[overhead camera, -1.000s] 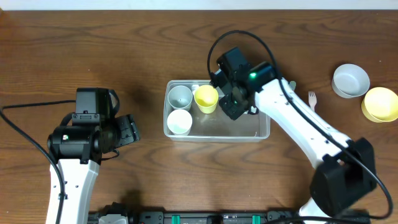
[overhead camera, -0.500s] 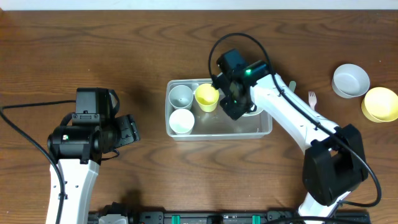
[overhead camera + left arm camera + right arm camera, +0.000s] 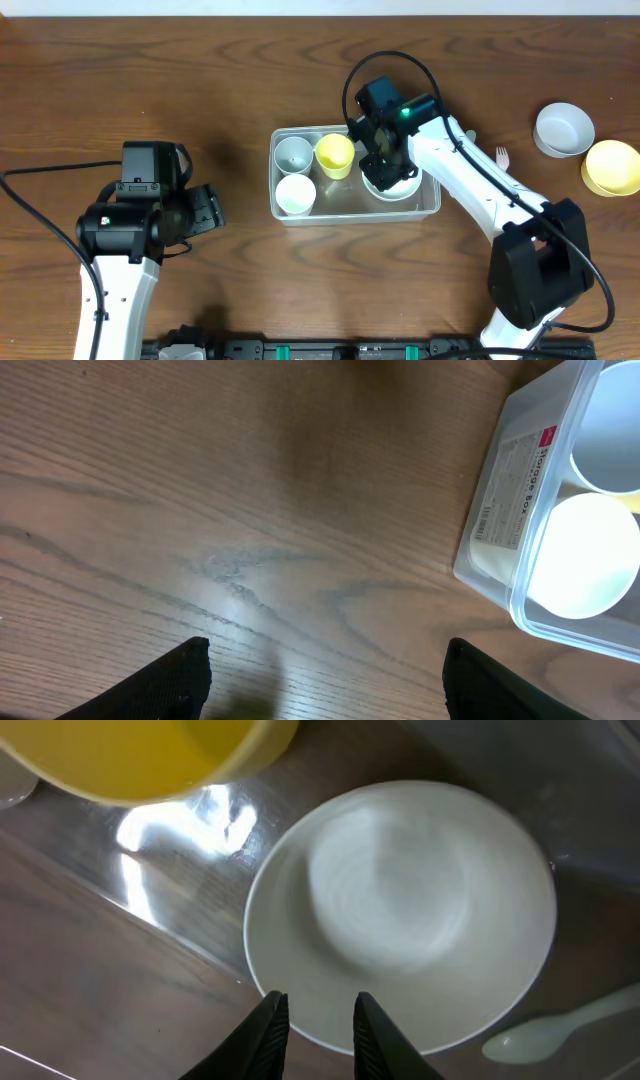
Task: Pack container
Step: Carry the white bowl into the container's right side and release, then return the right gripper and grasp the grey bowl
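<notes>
The container (image 3: 345, 203) sits on a dark wood-grain tabletop (image 3: 200, 80); a pale strip (image 3: 300, 5), perhaps wall, runs along its far edge. The right gripper (image 3: 315, 1020), narrowly parted, straddles the rim of a white bowl (image 3: 400, 910) inside the container. The left gripper (image 3: 330, 685) hangs spread wide above the wood.

Dark wooden table (image 3: 200, 80) — glossy, grained.

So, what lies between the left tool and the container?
Only bare wooden table lies between the left tool and the container; nothing stands there. The overhead view shows it, and the left wrist view agrees.
</notes>
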Motion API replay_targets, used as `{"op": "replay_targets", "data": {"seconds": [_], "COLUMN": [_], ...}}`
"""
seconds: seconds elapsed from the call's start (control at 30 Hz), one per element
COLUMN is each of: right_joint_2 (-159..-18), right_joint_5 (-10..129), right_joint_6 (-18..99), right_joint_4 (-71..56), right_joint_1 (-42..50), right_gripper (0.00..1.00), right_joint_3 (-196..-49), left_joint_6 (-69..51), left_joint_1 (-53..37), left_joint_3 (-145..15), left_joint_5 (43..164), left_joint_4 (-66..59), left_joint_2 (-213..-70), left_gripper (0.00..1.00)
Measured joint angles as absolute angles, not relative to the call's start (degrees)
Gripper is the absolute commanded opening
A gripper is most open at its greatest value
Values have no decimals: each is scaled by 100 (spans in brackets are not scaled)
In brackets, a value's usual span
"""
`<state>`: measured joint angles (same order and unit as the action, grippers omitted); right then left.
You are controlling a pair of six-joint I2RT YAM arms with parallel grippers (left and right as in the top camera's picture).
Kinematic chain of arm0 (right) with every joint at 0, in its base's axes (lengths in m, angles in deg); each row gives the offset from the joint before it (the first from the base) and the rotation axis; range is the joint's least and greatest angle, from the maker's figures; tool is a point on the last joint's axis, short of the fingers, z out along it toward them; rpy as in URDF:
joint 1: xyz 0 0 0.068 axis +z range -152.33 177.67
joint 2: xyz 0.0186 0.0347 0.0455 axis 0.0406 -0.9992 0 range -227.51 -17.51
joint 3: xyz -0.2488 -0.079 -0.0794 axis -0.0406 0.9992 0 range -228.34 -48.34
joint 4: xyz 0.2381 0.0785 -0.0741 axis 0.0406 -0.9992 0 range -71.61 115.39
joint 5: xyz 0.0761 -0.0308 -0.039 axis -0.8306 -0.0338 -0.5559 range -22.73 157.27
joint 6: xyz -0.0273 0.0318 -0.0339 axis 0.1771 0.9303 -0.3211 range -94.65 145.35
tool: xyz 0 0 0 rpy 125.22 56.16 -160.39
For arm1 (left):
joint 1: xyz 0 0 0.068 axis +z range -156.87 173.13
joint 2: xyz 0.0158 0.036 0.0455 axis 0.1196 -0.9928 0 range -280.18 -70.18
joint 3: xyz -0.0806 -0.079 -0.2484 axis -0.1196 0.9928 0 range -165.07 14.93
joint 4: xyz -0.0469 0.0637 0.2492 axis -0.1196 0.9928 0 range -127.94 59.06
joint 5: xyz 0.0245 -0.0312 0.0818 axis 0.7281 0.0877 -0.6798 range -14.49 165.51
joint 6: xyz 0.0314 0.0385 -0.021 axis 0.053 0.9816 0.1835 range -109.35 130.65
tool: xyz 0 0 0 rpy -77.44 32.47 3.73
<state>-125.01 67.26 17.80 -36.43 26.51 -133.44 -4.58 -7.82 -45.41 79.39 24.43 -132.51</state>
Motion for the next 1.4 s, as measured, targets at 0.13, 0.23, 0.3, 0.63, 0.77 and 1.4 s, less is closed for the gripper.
{"op": "replay_targets", "data": {"seconds": [0.13,0.23,0.3,0.63,0.77,1.4], "right_joint_2": [-12501,-12501,-12501,-11941,-11384,-13716], "right_joint_5": [6726,6726,6729,7142,7083,6906], "right_joint_6": [1780,1830,1959,2991,3163,2438], "right_joint_4": [-3658,-3665,-3621,-3523,-3304,-2830], "right_joint_1": [2651,2651,2640,1611,437,-1716], "right_gripper": [20,22,25,77,77,80], "right_joint_3": [-13344,-13344,-13344,-14251,-14997,-15123], "left_joint_6": [-458,-458,-458,-458,-458,-458], "left_joint_1": [-782,-782,-782,-782,-782,-782], "left_joint_3": [-4541,-4541,-4541,-4541,-4541,-4541], "left_joint_5": [7937,7939,7937,7939,7939,7937], "left_joint_4": [2443,2441,2441,2445,2443,2441], "left_joint_2": [-13251,-13251,-13251,-13251,-13255,-13255], "left_gripper": [75,75,75,75,75,75]}}
